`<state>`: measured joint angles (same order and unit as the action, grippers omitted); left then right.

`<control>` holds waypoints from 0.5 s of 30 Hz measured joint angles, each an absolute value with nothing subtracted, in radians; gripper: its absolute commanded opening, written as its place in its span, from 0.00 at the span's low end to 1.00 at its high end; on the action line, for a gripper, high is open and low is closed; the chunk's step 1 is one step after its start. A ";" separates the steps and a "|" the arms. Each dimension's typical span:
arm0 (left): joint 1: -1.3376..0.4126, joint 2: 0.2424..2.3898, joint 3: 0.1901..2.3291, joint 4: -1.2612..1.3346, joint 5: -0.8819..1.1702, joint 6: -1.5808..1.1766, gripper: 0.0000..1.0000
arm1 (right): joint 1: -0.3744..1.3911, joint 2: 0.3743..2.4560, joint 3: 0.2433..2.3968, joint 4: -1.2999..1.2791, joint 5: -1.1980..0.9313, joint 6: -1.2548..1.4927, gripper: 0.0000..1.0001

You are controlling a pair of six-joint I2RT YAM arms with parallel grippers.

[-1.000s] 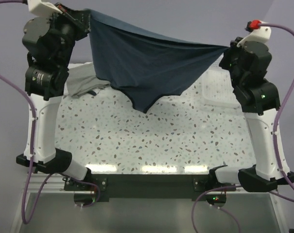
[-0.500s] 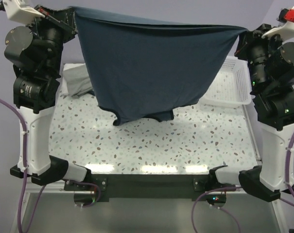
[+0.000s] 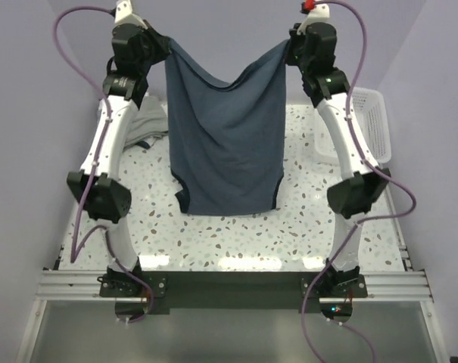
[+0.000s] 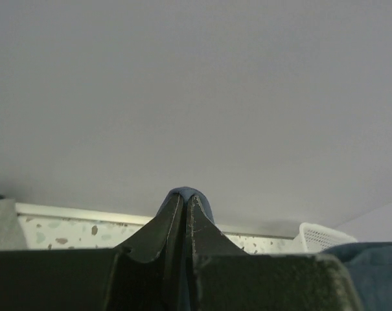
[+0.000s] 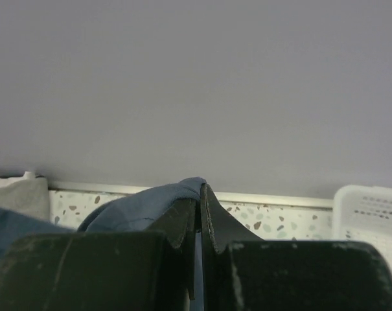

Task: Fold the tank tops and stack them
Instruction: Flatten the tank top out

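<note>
The navy blue tank top hangs between both grippers over the far half of the table, its top edge sagging in the middle and its lower end resting on the table. No print shows on it. My left gripper is shut on its upper left corner, cloth pinched at the fingertips. My right gripper is shut on the upper right corner, with cloth bunched over the left finger. The grey tank top lies crumpled on the table at the far left, behind the left arm.
A white plastic mesh basket stands at the far right of the speckled table, and shows in the right wrist view. Purple cables loop beside both arms. A grey wall stands behind the table.
Both arms have stretched out towards the back wall, carrying the navy top away from the camera. The grippers have come closer together, and the top now hangs long with its lower end on the table.
</note>
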<state>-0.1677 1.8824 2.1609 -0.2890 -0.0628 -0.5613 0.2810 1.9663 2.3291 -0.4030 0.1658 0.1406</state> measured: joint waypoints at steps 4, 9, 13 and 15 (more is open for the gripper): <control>-0.141 2.091 2.366 -0.210 0.021 -0.570 0.00 | 0.281 2.162 2.498 -0.387 0.158 0.136 0.00; -0.097 2.104 2.387 0.012 0.081 -0.601 0.00 | 0.281 2.147 2.506 -0.250 0.173 0.125 0.00; -0.053 2.017 2.358 0.164 0.107 -0.632 0.00 | 0.273 2.032 2.474 -0.130 0.194 0.112 0.00; -0.034 1.934 2.277 0.224 0.117 -0.644 0.00 | 0.260 1.949 2.434 -0.084 0.196 0.110 0.00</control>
